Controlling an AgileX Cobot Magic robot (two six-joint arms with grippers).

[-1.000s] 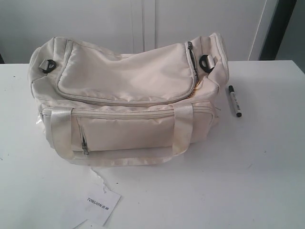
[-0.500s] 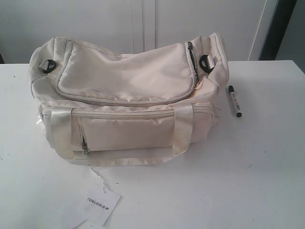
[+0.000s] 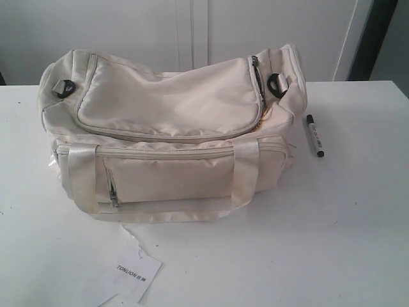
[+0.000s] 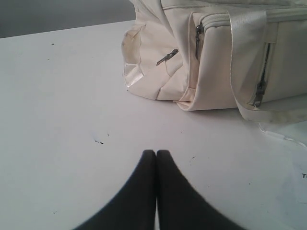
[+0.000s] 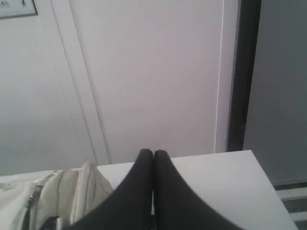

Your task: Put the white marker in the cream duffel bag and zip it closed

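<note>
This looks like a plain indoor workroom, more a lab or test room than a home. A flat white bench with a smooth top stands against a white panelled wall with straight vertical seams. A dark upright strip, perhaps a door frame, runs beside the panels, with a grey wall past it. Small black specks mark the bench top.

White worktop, matte. A few dark specks on it just ahead of the left claw. Paper tag, white with black print, lies flat at the worktop's edge. Pale wall panels beyond the right claw, with a dark upright strip beside them.
</note>
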